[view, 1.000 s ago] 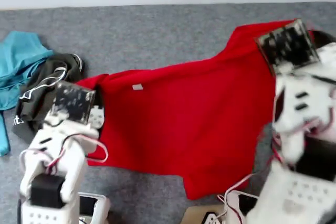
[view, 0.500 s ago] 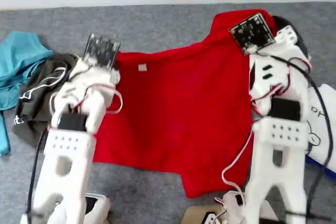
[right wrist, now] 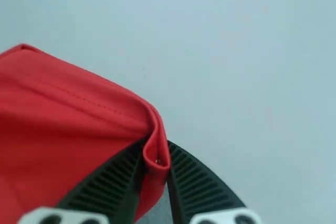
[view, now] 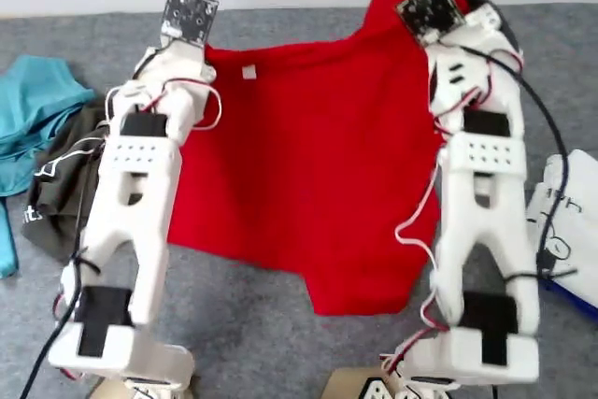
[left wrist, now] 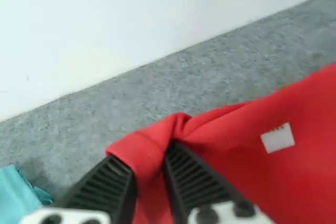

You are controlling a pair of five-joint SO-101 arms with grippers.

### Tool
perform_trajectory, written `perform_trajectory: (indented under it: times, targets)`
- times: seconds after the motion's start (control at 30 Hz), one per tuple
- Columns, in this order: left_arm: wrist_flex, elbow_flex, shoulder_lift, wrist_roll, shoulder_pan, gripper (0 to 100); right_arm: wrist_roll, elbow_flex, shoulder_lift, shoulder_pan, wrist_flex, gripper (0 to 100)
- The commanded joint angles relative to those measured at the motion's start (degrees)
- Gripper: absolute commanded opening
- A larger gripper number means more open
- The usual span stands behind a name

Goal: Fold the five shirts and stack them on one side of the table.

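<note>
The left arm (view: 140,193) and the right arm (view: 481,165) are made of white blocky parts with rows of small holes. Thin red, white and black cables (view: 404,227) loop along them. Each arm has a dark square board (view: 190,14) at its 12 o'clock end, a black patch (view: 101,320) at its 6 o'clock end, and black ridged fingers (left wrist: 197,182).

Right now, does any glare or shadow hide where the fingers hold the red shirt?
High view: even light on the red shirt, no glare. Left wrist view: fold between the left fingers plainly lit. Right wrist view: hem in the right fingers equally lit.
</note>
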Motion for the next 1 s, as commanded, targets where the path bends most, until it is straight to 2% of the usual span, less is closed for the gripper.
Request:
perform_trajectory:
  times: [0.0,0.27,0.43,0.7,0.83,0.97]
  targets:
    - [-1.23,-5.32,2.81,-0.35,-0.62,0,0.44,-10.20,4.62,-1.80,-1.27,1.0]
    - [-1.49,-7.60,10.64,-0.35,-0.70,0,0.62,-24.97,19.91,-6.02,-1.27,1.0]
    - [-1.41,-15.43,17.49,-0.09,-1.41,0,3.69,-37.19,30.55,-7.87,-1.27,1.0]
    - [-1.05,-27.38,26.02,-0.09,-2.02,0,4.40,-58.29,44.70,-8.40,-0.75,1.0]
    - [1.85,-31.08,27.16,-0.09,-1.76,0,8.35,-66.20,49.71,-8.13,-0.75,1.0]
    - [5.45,-33.80,28.66,-0.09,-1.76,0,8.62,-70.59,52.97,-8.04,0.22,1.0]
